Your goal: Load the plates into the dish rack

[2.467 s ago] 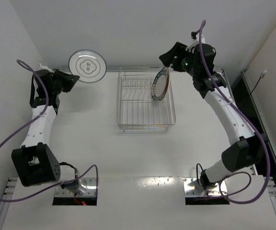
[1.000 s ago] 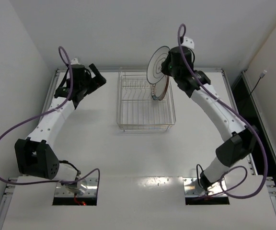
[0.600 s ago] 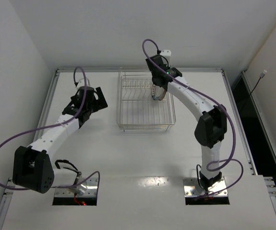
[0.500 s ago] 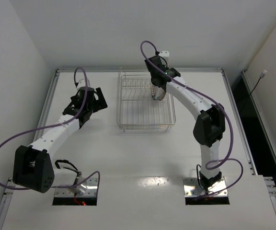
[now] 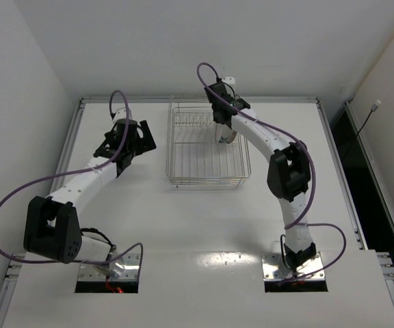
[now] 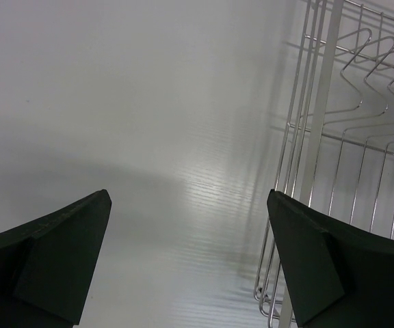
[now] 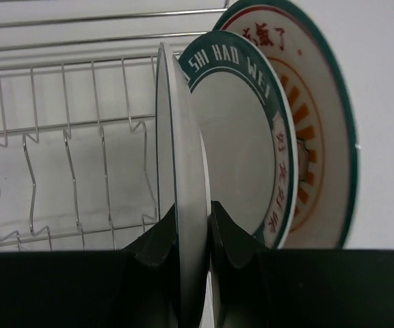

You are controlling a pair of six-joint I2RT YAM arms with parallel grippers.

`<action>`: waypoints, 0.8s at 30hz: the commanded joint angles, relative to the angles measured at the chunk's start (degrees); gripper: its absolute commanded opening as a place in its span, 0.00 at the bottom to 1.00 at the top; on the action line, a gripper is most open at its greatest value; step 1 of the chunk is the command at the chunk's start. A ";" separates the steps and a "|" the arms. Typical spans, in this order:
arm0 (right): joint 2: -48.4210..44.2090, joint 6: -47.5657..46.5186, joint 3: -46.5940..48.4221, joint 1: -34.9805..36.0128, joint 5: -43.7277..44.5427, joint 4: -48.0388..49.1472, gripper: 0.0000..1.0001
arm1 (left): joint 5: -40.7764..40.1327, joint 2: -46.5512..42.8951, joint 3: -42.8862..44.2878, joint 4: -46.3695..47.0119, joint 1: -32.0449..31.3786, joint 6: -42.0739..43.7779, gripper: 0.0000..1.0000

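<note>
R hand (image 7: pixel 193 229) brought plate (image 7: pixel 181 137) into rack (image 5: pixel 207 182), white table (image 5: pixel 183 225)

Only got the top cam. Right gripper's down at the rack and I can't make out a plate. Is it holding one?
Observer: Yes. The right gripper is shut on the white plate with the thin dark rim, held upright on edge.
Operator: Other two plates?
Observer: The teal-lettered plate and the orange sunburst plate stand upright just beyond it in the dish rack.
Operator: Left gripper carrying anything?
Observer: No. The left gripper is open with nothing between its fingers, over the table beside the rack.
</note>
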 commanded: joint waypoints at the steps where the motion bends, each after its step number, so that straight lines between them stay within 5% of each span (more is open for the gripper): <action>1: 2.41 -0.65 3.48 -1.70 -3.33 2.32 0.00 | 0.64 0.49 2.11 1.86 0.00 1.12 0.98; 7: 2.60 -0.65 4.19 -3.28 -11.33 1.88 0.06 | 7.83 2.77 2.11 4.15 0.00 3.13 0.98; 11: 2.08 -0.65 4.88 -3.98 -15.46 1.88 0.19 | 8.38 3.83 2.11 4.67 0.00 3.14 0.98; 19: -3.64 -0.65 13.13 -3.99 -17.05 -6.72 0.73 | 9.43 4.88 1.58 4.67 0.00 3.14 0.98; 21: -5.30 -0.65 16.83 -3.47 -16.53 -9.80 0.95 | 8.81 4.89 1.58 4.67 0.00 3.14 0.98; 24: -10.22 -1.18 18.77 -3.46 -18.54 -12.26 1.00 | 7.68 5.42 1.05 4.67 0.00 3.14 0.98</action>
